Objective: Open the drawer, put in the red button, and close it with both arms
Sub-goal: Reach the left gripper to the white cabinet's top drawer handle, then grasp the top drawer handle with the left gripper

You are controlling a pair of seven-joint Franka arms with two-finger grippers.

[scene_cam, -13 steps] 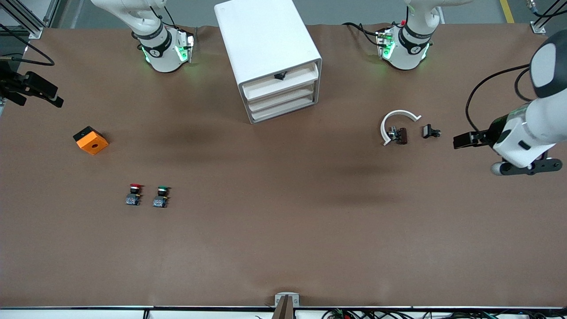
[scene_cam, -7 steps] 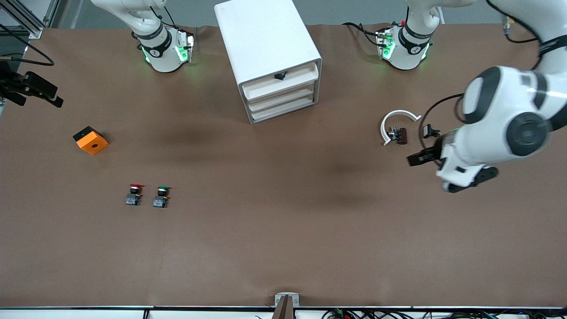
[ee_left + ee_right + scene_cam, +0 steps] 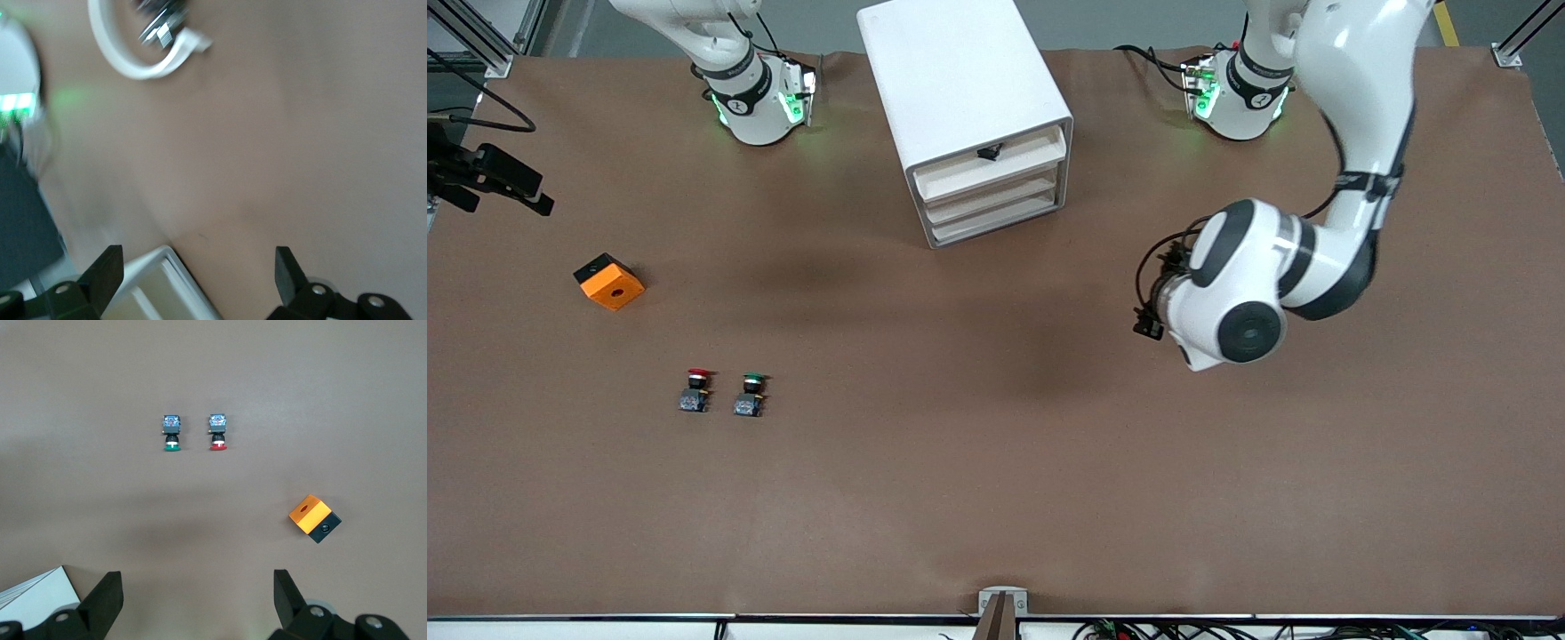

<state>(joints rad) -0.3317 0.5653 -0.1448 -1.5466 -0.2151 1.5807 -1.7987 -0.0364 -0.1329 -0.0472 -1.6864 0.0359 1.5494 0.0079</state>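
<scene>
The white cabinet stands between the two arm bases, and its drawer, second from the top, is shut. The red button lies on the table toward the right arm's end, beside a green one; both show in the right wrist view, the red button on its side. My right gripper hangs high over the table, open and empty. My left gripper is open and empty in the air, facing a corner of the cabinet. In the front view the left arm's wrist hides it.
An orange block lies nearer the right arm's end than the buttons. A white ring with a small metal part lies under the left arm. My right gripper juts in at the table's edge. A small black piece sits on the top drawer.
The left arm has swung in from its end of the table toward the middle and now covers the white ring in the front view. The right arm has not moved.
</scene>
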